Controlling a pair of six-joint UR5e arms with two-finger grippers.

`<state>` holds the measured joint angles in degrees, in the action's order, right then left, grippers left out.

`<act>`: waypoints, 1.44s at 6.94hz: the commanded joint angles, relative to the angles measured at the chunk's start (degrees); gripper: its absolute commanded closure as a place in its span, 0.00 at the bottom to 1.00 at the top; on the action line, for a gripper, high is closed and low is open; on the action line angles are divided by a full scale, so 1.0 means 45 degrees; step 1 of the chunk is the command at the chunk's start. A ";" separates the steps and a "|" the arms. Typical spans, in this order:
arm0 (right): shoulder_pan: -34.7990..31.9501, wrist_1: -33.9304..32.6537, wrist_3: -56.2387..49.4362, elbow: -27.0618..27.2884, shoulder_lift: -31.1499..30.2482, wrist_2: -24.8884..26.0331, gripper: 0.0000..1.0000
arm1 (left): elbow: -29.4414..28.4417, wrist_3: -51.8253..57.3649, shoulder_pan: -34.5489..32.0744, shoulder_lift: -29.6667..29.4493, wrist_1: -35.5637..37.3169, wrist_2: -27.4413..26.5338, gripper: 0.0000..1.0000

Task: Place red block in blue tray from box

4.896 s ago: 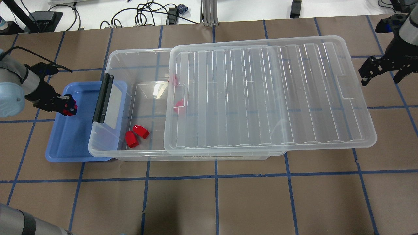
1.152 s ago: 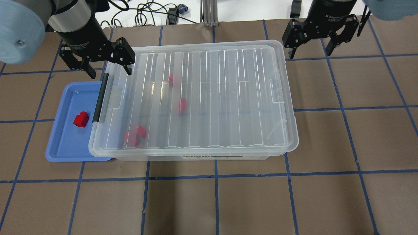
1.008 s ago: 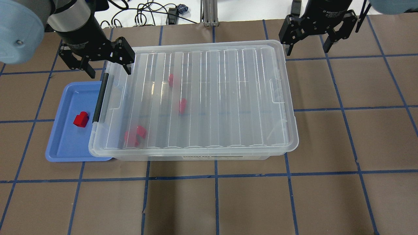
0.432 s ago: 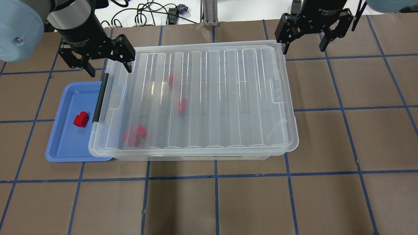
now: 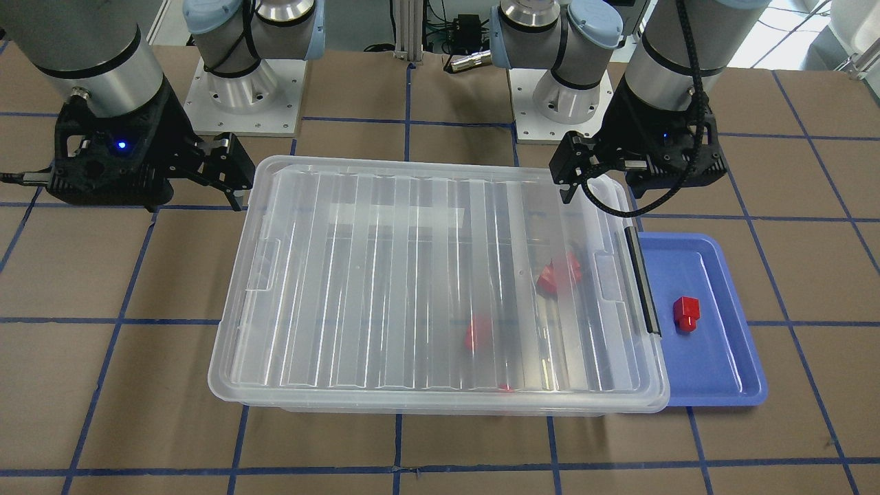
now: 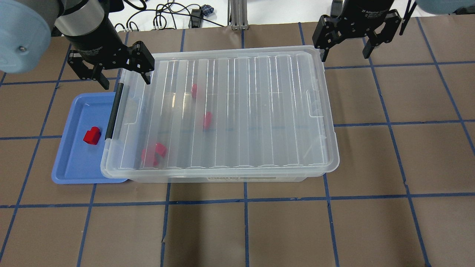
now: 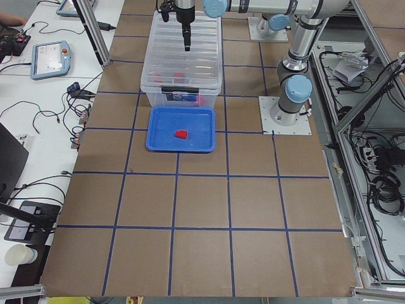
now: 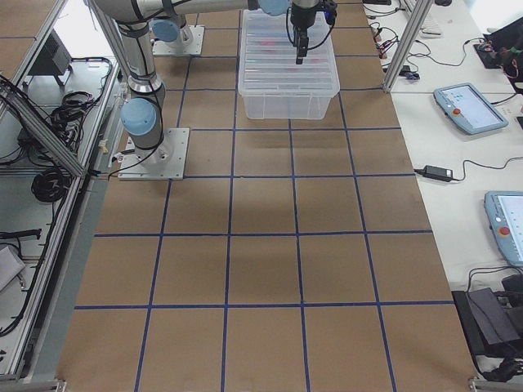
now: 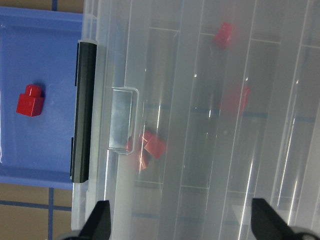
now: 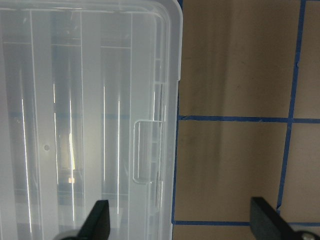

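Status: red block (image 6: pixel 92 135) lies in blue tray (image 6: pixel 66 163), left of frame; box (image 6: pixel 230 111) closed. Spread and empty at its upper corners: left gripper (image 6: pixel 126 82), right gripper (image 6: pixel 345 55). Task looks complete. Retreat straight up, fingers clear of the lid (image 6: pixel 259 74).

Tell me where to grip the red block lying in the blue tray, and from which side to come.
Grip the red block on its cube body, across the two flat faces beside the stub, from straight above. It lies free on the floor of the blue tray, apart from its rim, so fingers should fit on both sides; the narrower stub would likely slip.
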<state>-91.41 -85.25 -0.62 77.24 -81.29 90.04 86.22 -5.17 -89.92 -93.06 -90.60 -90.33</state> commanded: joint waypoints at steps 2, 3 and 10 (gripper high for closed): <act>0.0000 0.0000 0.0000 -0.0017 0.0017 -0.0008 0.00 | -0.0059 0.0211 0.0003 0.0073 -0.0004 -0.0025 0.00; 0.0000 0.0000 0.0000 -0.0017 0.0018 -0.0008 0.00 | -0.0098 0.0211 0.0003 0.0054 -0.0004 -0.0025 0.00; 0.0000 -0.0020 0.0000 -0.0036 0.0037 -0.0008 0.00 | -0.0176 0.0191 0.0003 -0.0005 -0.0004 -0.0006 0.00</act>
<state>-91.41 -85.32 -0.61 77.08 -81.15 90.00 85.51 -4.28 -89.91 -93.01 -90.61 -90.42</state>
